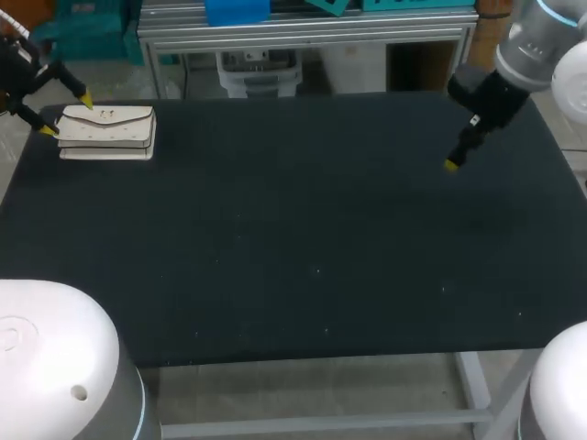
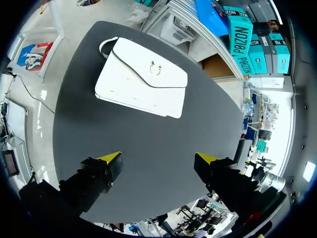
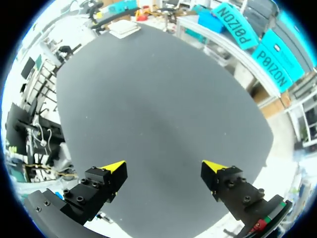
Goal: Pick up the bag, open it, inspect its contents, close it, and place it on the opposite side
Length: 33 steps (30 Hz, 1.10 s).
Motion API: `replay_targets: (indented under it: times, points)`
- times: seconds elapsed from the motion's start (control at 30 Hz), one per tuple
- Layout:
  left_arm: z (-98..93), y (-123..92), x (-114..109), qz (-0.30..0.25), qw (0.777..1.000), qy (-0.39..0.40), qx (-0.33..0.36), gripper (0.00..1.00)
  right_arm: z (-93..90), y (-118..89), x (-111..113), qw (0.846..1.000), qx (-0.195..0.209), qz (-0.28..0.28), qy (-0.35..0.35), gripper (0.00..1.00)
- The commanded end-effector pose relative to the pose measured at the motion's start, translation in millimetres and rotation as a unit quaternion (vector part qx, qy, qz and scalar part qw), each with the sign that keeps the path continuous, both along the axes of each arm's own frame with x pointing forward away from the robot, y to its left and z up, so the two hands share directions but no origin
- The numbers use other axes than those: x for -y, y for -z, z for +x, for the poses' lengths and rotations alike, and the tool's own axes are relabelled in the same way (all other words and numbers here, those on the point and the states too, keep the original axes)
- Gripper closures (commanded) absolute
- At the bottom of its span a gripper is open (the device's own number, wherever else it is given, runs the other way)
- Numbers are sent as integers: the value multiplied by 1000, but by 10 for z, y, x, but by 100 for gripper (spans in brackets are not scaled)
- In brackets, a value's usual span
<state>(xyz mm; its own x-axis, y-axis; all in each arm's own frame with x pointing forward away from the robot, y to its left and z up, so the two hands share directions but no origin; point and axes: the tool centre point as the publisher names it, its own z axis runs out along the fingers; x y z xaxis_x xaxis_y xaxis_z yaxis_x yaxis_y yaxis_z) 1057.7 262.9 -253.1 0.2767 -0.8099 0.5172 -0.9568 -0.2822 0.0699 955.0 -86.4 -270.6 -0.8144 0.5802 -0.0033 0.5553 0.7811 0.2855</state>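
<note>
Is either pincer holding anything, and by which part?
Nothing is held. The left pincer is open, the bag ahead of it untouched; the right pincer open above the table.

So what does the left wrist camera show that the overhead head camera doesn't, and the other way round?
Only the left wrist view: the looped strap at the far end of the bag, and the strip of table between the open left gripper and the bag. Only the head view plainly shows the right gripper, above the table's opposite side, far from the bag. Both: the white bag lying closed on the dark table, with the left gripper near it.
</note>
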Motion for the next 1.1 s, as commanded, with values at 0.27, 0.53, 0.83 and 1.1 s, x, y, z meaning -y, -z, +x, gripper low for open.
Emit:
replay_targets:
  times: [0.27, 0.53, 0.83, 1.1]
  points:
    - [178, 197, -171, -59, 998, -27, -2, 0, -64, 227, -143, 991, 25, 60, -117, 0]
    - [271, 315, -196, -66, 997, -39, -9, 0, -114, 487, -384, 986, 10, 62, -156, 0]
    - [381, 425, -313, -81, 995, -48, -9, 0, -182, 674, -565, 975, -3, 81, -208, 0]
    - [514, 596, -544, -95, 994, -43, -10, 0, -277, 772, -637, 962, -33, 83, -258, 0]
